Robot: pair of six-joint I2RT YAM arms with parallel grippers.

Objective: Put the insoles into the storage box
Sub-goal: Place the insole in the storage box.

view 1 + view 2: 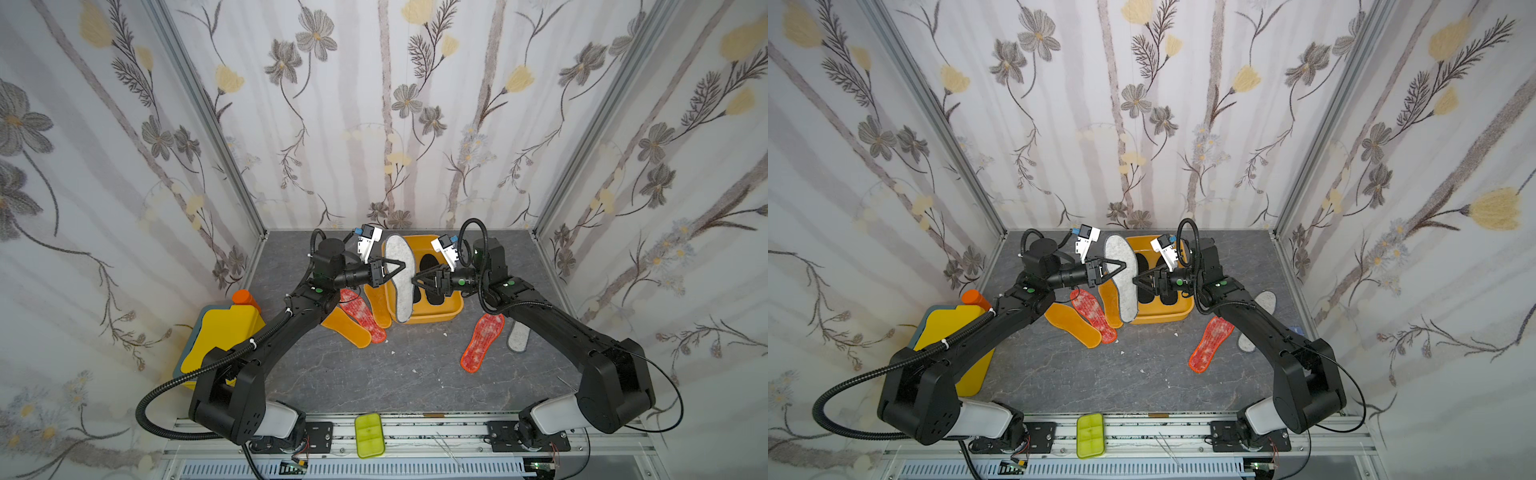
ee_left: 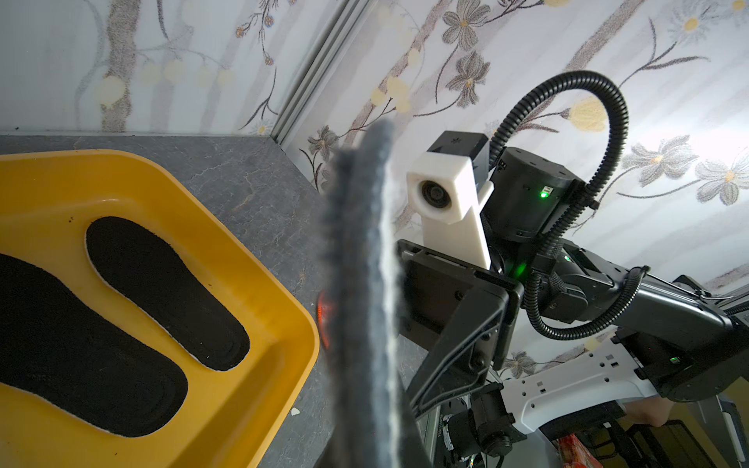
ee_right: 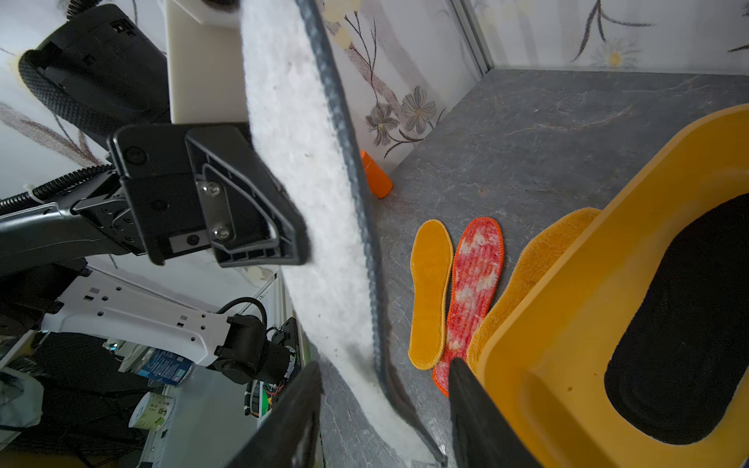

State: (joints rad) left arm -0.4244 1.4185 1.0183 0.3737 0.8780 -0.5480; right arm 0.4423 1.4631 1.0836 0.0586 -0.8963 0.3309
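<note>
Broad face showing at mid-frame in both top views, a felt insole (image 1: pixel 399 299) hangs over the left rim of the box (image 1: pixel 432 319), pinched near its middle by the clamped left gripper (image 1: pixel 403 265). The right gripper (image 1: pixel 415 281) straddles the opposite edge, jaws apart and not yet biting. Two black insoles (image 2: pixel 162 291) lie flat inside. Light and floppy, the felt likely sags unless taken mid-length, though its fuzzy face should resist slipping.
</note>
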